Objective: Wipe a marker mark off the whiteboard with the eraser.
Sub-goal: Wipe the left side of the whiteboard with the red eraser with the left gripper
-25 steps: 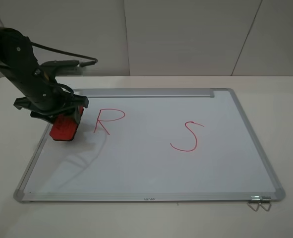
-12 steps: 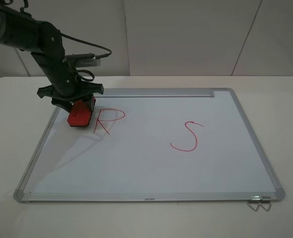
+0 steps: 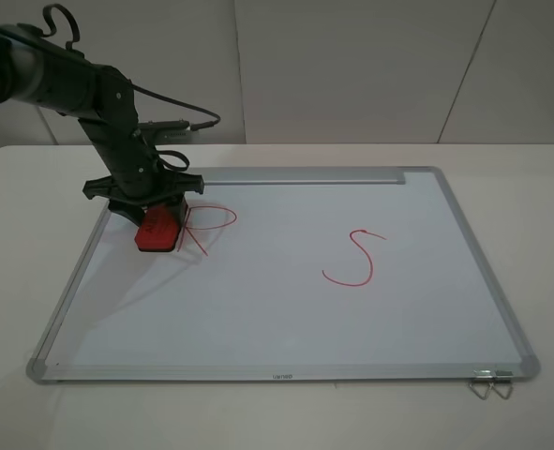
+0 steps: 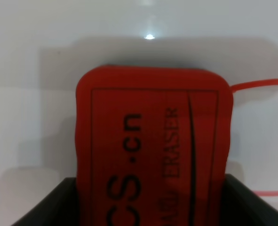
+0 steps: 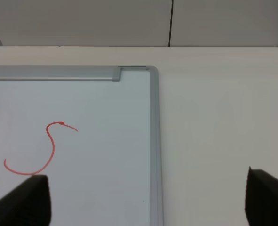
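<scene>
The whiteboard (image 3: 286, 309) lies flat on the table. The red letter "R" mark (image 3: 211, 223) is drawn near its far left corner. My left gripper (image 3: 158, 217) is shut on the red eraser (image 3: 154, 237), held low over the board with its edge against the R's upright stroke. In the left wrist view the eraser (image 4: 153, 146) fills the middle between dark fingers (image 4: 44, 209), and a curve of the R mark (image 4: 263, 84) shows beside it. My right gripper (image 5: 146, 202) is open well above the table, away from the board, out of the exterior view.
A red letter "S" (image 3: 355, 259) is drawn right of the board's centre; the S (image 5: 37, 150) also shows in the right wrist view. The silver tray strip (image 3: 295, 174) runs along the far edge. A metal clip (image 3: 490, 384) sticks out at the near right corner. White table (image 3: 539, 206) surrounds the board.
My left arm carried the eraser from the board's left edge toward the back and right, up against the R. The R looks intact.
</scene>
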`<state>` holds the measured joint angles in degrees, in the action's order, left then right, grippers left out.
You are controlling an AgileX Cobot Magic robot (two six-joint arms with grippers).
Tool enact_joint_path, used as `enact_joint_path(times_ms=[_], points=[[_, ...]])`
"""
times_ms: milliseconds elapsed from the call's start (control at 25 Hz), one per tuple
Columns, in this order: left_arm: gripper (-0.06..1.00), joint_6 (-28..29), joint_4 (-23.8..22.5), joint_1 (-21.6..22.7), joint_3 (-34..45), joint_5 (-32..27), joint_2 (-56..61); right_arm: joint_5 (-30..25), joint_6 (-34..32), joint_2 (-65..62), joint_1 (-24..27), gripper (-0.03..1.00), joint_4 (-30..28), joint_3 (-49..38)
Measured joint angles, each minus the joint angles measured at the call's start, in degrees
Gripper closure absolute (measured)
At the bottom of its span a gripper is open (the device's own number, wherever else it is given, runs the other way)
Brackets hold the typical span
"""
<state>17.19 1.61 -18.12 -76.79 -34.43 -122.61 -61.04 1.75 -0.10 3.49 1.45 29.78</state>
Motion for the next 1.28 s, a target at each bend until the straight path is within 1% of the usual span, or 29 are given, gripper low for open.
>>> enact_joint_path(times_ms=[200, 320, 400, 480, 600, 720, 800, 880, 1040, 1160, 1280], points=[[0.37, -0.1, -0.6, -1.7, -2.1, -0.4, -1.6, 0.0, 0.0, 0.0, 0.0, 0.26, 0.0, 0.0], [0.37, -1.2, -0.4, -4.0, -5.0, -1.6, -3.7, 0.0, 0.0, 0.0, 0.0, 0.26, 0.0, 0.0], [0.37, -2.9, 0.5, -5.8, -7.3, -2.6, -5.1, 0.0, 0.0, 0.0, 0.0, 0.26, 0.0, 0.0], [0.37, -4.8, 2.1, -7.8, -9.4, -3.6, -6.3, 0.0, 0.0, 0.0, 0.0, 0.26, 0.0, 0.0], [0.37, -8.3, 5.8, -11.1, -12.2, -4.1, -8.2, 0.0, 0.0, 0.0, 0.0, 0.26, 0.0, 0.0], [0.37, -10.8, 8.8, -14.3, -13.4, -4.2, -9.2, 0.0, 0.0, 0.0, 0.0, 0.26, 0.0, 0.0], [0.37, -11.6, 10.3, -15.4, -13.5, -4.3, -9.4, 0.0, 0.0, 0.0, 0.0, 0.26, 0.0, 0.0], [0.37, -12.1, 10.9, -16.0, -13.7, -4.8, -9.6, 0.0, 0.0, 0.0, 0.0, 0.26, 0.0, 0.0], [0.37, -12.2, 10.5, -16.0, -13.9, -5.4, -9.6, 0.0, 0.0, 0.0, 0.0, 0.26, 0.0, 0.0], [0.37, -12.1, 9.4, -15.8, -14.0, -6.5, -9.7, 0.0, 0.0, 0.0, 0.0, 0.26, 0.0, 0.0], [0.37, -11.6, 7.7, -15.4, -14.1, -8.8, -9.7, 0.0, 0.0, 0.0, 0.0, 0.26, 0.0, 0.0]])
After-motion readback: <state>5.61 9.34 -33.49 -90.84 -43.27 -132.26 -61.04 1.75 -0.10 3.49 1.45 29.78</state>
